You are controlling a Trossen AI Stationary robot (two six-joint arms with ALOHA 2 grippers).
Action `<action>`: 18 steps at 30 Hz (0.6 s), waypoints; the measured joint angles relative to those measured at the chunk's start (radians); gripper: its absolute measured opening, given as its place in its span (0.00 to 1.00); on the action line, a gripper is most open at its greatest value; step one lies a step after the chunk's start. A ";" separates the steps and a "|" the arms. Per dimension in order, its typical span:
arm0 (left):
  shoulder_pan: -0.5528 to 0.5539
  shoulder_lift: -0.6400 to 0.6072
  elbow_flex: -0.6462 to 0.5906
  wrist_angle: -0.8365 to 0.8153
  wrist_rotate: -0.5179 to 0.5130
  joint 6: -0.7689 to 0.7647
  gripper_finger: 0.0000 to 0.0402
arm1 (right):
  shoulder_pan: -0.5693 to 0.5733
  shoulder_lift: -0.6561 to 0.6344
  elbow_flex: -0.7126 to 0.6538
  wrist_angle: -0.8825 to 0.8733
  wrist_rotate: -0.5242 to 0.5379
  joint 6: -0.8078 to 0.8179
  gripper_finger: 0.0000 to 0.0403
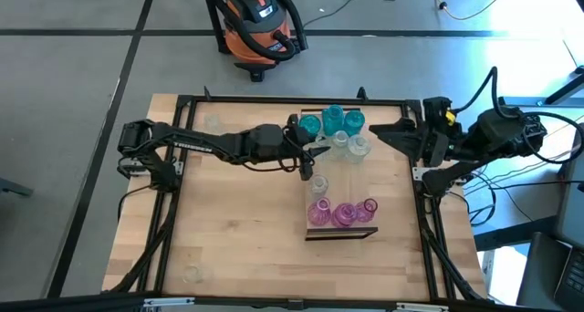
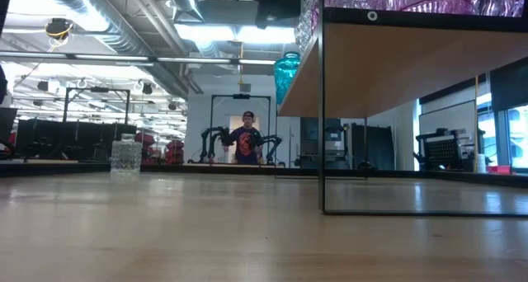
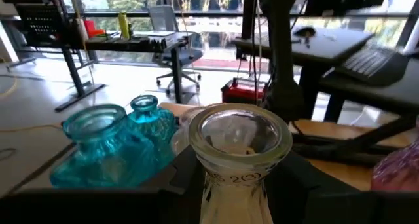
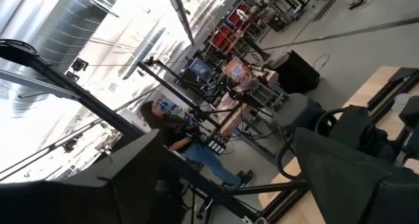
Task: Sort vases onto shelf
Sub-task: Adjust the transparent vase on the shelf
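The shelf (image 1: 358, 177) is a light-wood board with a dark near end, standing raised on thin black legs (image 2: 322, 117). On it are teal vases (image 1: 333, 119) at the far end, clear vases (image 1: 350, 144) in front of them, one clear vase (image 1: 318, 183) midway and pink vases (image 1: 344, 213) at the near end. My left gripper (image 1: 316, 155) reaches over the shelf's left edge and is shut on a clear vase (image 3: 239, 135). My right gripper (image 1: 412, 152) waits open at the table's right edge. My left gripper pinches the clear vase at its narrow neck (image 3: 237, 185), just under the flared mouth, with one dark finger (image 3: 188, 179) on each side. The fingers come in level from the table's left. The vase stands upright; its base is hidden, so I cannot tell whether it rests on the shelf.
Two more clear vases stand on the tabletop, one near the far left corner (image 1: 212, 122) and one near the near edge (image 1: 192, 274). A black frame (image 1: 274, 100) rims the table. An orange vacuum (image 1: 255, 25) sits on the floor beyond, and a person (image 2: 245, 142) stands far back.
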 joint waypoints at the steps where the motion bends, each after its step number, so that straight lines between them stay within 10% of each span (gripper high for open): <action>1: 0.004 -0.002 -0.022 0.028 0.001 -0.021 0.28 | 0.000 0.000 0.000 -0.004 0.000 0.000 0.80; 18: 0.043 -0.002 -0.138 0.158 0.033 -0.049 0.28 | -0.001 -0.049 0.000 -0.039 0.018 -0.014 0.80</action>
